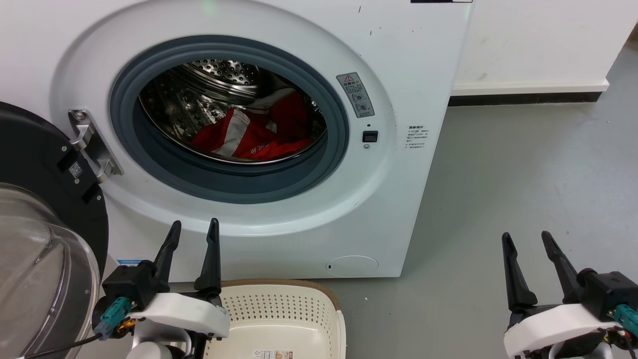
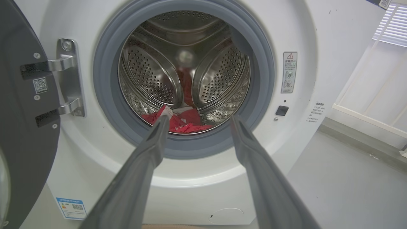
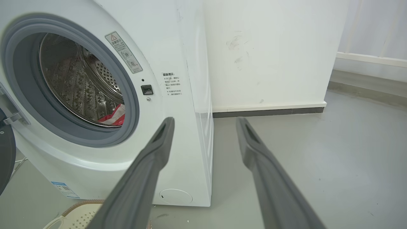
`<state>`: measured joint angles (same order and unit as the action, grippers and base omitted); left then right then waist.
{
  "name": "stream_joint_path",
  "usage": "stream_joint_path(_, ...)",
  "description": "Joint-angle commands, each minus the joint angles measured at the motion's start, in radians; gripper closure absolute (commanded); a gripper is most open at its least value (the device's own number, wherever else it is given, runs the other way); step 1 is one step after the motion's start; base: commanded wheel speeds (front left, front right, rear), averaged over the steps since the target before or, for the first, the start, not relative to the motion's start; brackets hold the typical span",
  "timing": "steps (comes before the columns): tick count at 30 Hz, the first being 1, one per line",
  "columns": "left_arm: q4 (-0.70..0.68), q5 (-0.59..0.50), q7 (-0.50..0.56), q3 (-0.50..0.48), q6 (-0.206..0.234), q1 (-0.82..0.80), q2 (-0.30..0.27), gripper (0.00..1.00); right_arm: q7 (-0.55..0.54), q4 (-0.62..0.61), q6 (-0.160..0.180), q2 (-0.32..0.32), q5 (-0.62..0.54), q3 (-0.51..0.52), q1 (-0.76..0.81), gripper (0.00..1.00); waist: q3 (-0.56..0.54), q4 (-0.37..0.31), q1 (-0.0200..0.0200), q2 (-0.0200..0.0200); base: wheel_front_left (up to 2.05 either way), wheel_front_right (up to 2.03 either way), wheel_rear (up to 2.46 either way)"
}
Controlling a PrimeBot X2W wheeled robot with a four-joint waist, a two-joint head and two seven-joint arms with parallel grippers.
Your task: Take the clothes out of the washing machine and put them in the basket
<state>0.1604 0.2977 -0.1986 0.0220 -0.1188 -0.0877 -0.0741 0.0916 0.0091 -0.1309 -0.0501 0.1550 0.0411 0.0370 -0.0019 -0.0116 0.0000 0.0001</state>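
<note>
The washer stood with its door swung open to the left. The clothes, red with white and grey panels, lay heaped at the bottom of the drum, toward its front. The basket sat on the floor just before the washer, below the porthole, with a paper label showing on its bottom. The left gripper hung over the basket's left rim, fingers spread apart and holding nothing, pointed at the lower porthole; in the left wrist view the clothes showed between its fingertips. The right gripper hung over floor right of the washer, well apart from the basket, fingers likewise parted and empty.
</note>
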Motion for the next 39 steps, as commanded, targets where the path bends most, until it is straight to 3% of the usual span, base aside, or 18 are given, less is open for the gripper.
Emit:
stream_joint_path(1,-0.005,-0.026,-0.010,0.000,0.004,-0.017,-0.002,0.00,0.007,-0.012,0.000,-0.001,-0.026,0.000,0.003,0.00,0.000,0.000,0.0000,-0.0001,0.00,0.00,0.00)
stream_joint_path(27,0.026,-0.224,-0.061,-0.008,0.014,-0.019,0.002,0.00,0.030,-0.023,0.000,0.000,-0.196,0.003,0.028,0.00,0.000,-0.003,0.0000,-0.0001,0.00,0.00,0.00)
stream_joint_path(39,0.033,-0.238,-0.068,-0.010,0.010,-0.017,0.007,0.00,0.036,-0.010,0.000,0.000,-0.206,0.006,0.024,0.00,-0.002,-0.002,0.0000,-0.0001,0.00,0.00,0.00)
